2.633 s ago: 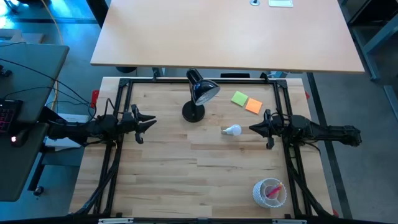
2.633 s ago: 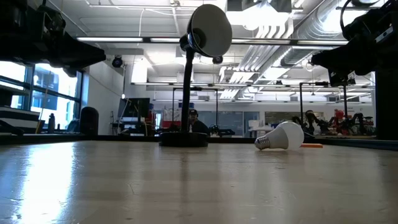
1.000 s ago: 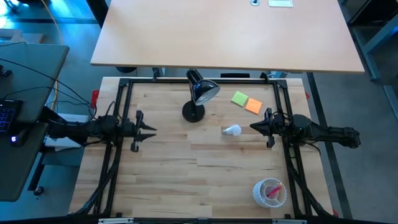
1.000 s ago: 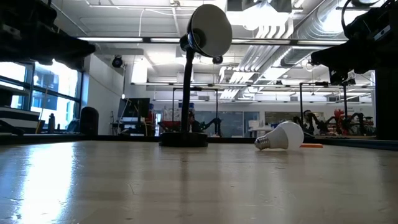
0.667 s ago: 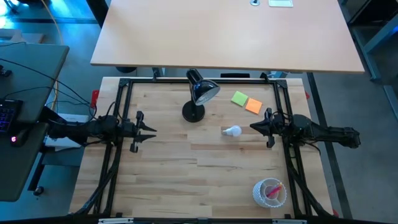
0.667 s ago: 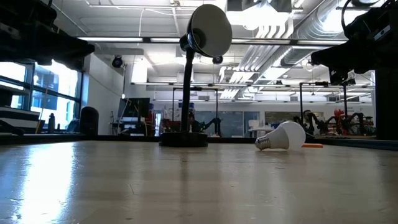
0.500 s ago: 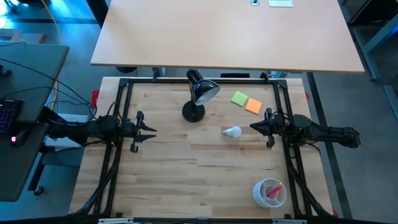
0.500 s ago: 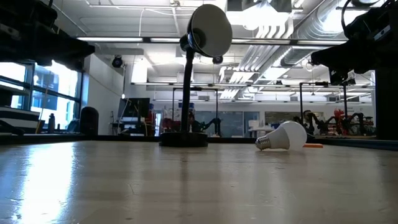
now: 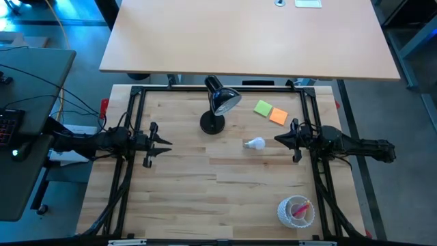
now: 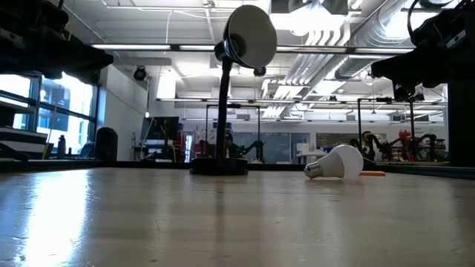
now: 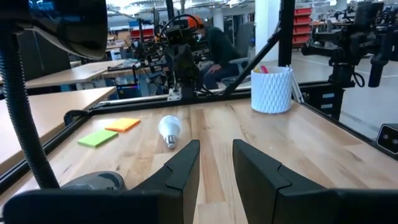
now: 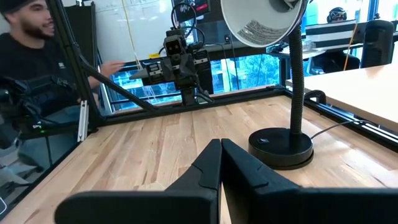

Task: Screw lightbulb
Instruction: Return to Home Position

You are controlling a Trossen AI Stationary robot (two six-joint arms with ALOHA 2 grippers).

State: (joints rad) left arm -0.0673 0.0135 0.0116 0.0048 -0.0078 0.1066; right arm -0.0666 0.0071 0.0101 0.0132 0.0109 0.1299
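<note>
The white lightbulb lies on its side on the wooden table, right of the black desk lamp's base. It also shows in the low view and the left wrist view, its screw base toward the left arm. The lamp stands upright, its head tilted. My left gripper hovers at the table's left, open and empty. My right gripper hovers just right of the bulb, shut and empty.
A green sticky note and an orange one lie at the far right of the table. A white ribbed cup with pink contents stands near the front right. A black frame rims the table. A person sits beyond the left side.
My left gripper moved a little toward the table's front edge and turned about its own axis more than a second ago. In the last second both arms, the bulb and the lamp have kept still.
</note>
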